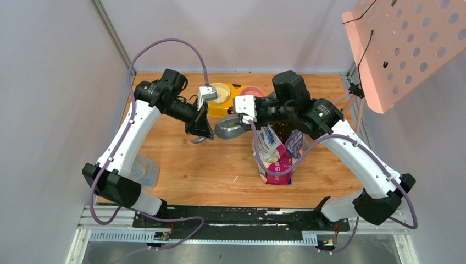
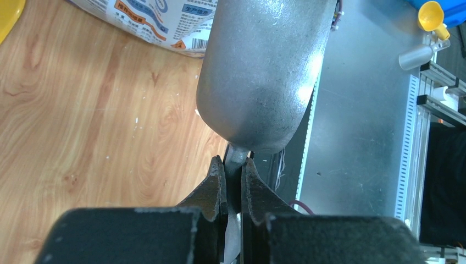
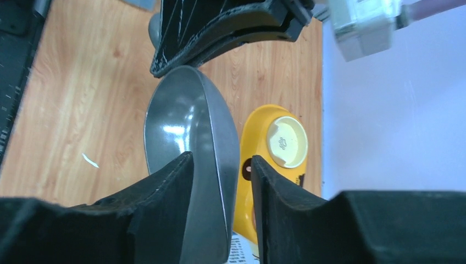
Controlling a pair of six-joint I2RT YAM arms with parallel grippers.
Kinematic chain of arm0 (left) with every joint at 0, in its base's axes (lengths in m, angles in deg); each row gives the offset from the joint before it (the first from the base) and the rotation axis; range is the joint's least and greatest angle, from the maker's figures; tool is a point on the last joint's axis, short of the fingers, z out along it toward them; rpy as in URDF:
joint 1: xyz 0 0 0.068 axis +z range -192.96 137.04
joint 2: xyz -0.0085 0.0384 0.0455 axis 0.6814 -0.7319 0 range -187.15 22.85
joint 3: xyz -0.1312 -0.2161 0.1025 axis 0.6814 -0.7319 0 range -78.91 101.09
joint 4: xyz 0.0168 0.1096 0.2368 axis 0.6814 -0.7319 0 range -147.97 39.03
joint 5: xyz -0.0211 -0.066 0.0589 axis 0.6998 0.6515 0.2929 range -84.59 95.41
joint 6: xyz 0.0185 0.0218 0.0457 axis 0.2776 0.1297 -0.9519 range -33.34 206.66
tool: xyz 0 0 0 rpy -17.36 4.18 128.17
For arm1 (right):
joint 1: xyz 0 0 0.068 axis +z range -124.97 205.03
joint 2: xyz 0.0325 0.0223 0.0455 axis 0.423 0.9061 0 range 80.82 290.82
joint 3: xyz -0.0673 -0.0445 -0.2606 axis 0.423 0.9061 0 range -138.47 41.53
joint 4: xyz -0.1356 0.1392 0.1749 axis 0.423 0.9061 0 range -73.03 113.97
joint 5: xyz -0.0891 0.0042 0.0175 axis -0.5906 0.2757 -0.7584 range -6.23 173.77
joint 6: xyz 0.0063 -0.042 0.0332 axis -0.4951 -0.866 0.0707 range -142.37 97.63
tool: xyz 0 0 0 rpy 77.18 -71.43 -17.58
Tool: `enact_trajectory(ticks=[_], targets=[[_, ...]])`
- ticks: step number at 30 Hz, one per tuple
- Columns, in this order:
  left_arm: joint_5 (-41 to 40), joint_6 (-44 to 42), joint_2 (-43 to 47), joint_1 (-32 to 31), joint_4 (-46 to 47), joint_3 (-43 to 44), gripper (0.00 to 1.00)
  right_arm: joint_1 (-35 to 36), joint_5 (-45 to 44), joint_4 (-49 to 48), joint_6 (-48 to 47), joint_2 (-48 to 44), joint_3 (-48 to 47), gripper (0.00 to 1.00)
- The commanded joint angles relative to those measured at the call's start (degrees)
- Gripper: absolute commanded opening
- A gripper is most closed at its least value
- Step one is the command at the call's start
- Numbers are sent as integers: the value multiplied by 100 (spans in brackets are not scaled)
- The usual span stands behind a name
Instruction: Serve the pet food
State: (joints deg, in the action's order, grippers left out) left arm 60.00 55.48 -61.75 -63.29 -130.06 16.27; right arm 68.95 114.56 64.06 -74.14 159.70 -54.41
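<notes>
A grey metal scoop (image 1: 231,128) hangs over the table's middle, empty in the right wrist view (image 3: 173,129). My left gripper (image 2: 235,164) is shut on its thin handle, the bowl (image 2: 264,71) just past the fingertips. My right gripper (image 3: 221,158) is open. The scoop's rim lies between its fingers, with a gap to the right finger (image 3: 264,181). The printed bag (image 1: 277,157) stands open under the right arm. Dark pet food (image 1: 283,130) shows in its mouth. In the top view both grippers, left (image 1: 200,133) and right (image 1: 237,121), meet at the scoop.
A yellow feeder (image 1: 222,108) with a cream bowl (image 1: 220,92) and a pink bowl (image 1: 253,91) stands at the table's back, just behind the scoop. The feeder (image 3: 258,137) also lies beyond the right fingers. A pink perforated board (image 1: 401,44) hangs at upper right.
</notes>
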Motion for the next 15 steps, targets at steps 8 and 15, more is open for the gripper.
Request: enact_trajectory(ticks=[8, 15], targets=[[524, 15, -76, -23, -192, 405, 0, 571, -949, -1324, -1046, -216, 857, 26], [191, 346, 29, -4, 241, 427, 33, 502, -1190, -1343, -210, -26, 614, 0]])
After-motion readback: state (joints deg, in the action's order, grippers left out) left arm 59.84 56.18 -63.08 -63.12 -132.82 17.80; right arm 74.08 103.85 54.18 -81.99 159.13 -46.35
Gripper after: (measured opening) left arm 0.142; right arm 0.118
